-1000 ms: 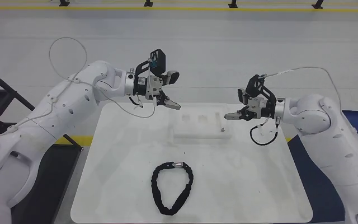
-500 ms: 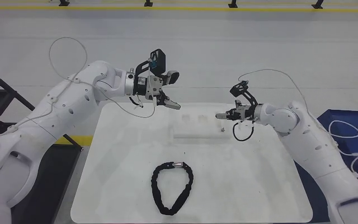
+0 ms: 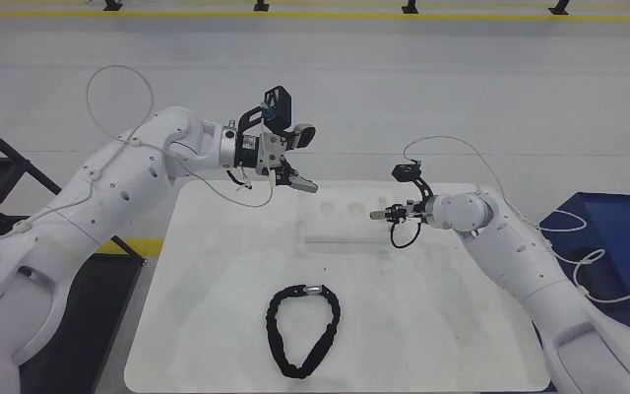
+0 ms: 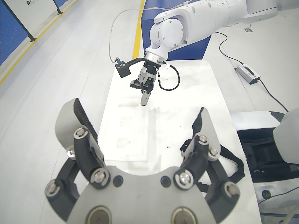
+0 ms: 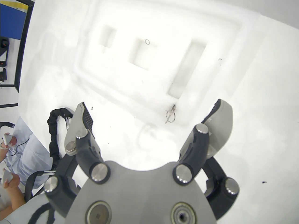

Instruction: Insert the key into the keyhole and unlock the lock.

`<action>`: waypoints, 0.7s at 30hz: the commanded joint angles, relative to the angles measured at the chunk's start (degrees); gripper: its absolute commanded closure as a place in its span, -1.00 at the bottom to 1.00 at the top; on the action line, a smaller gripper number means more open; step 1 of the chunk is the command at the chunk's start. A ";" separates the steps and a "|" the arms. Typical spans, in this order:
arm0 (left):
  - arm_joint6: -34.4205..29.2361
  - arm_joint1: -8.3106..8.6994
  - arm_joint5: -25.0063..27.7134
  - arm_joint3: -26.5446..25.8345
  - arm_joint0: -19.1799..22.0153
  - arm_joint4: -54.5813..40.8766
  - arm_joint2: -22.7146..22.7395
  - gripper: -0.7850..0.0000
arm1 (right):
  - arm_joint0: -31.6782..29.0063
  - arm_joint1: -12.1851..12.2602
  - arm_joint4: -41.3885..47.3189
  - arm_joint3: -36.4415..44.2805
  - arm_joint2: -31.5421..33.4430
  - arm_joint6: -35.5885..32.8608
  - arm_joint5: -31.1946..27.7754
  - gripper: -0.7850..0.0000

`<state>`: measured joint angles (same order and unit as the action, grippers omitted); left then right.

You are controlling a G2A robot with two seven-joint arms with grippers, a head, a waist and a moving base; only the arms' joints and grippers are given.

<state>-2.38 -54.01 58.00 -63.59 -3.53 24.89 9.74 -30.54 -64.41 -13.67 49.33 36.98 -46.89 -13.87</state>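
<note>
One chain lock (image 3: 302, 330): we see it nearest us, a black sleeved loop lying flat on the white table (image 3: 443, 315), with its metal lock body at the loop's far side. Nothing is touching it.
Foam tray (image 3: 345, 222): farther back we find a white block with three rectangular recesses in a row, well apart from the chain lock.
Key (image 5: 171, 114): it lies with its small ring on the tray's near rim, just past the end of the long narrow recess, towards the right end. We see nothing gripping it.
Right gripper (image 5: 149, 108): it hangs over the tray's right end with its fingers spread wide and nothing between them. In its wrist view the key lies just beyond the fingertips, and we cannot tell how high above it they are.
Left gripper (image 4: 139, 107): farthest away, it hovers over the table's far left edge, beyond the tray. Its fingers are also spread apart and hold nothing.
</note>
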 commanded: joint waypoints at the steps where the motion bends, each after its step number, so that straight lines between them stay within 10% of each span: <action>1: 0.00 0.00 0.00 0.00 0.00 0.00 0.00 -1.00 | 0.05 -0.13 0.35 -0.34 -0.06 -0.20 -0.09 -1.00; 21: 0.00 0.00 0.00 0.00 0.00 0.00 0.00 -1.00 | -0.73 -0.11 -3.58 2.81 -0.19 0.05 5.40 -1.00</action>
<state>-2.38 -54.01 58.00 -63.59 -3.53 24.89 9.74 -31.23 -64.48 -16.32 51.15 36.89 -46.27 -10.12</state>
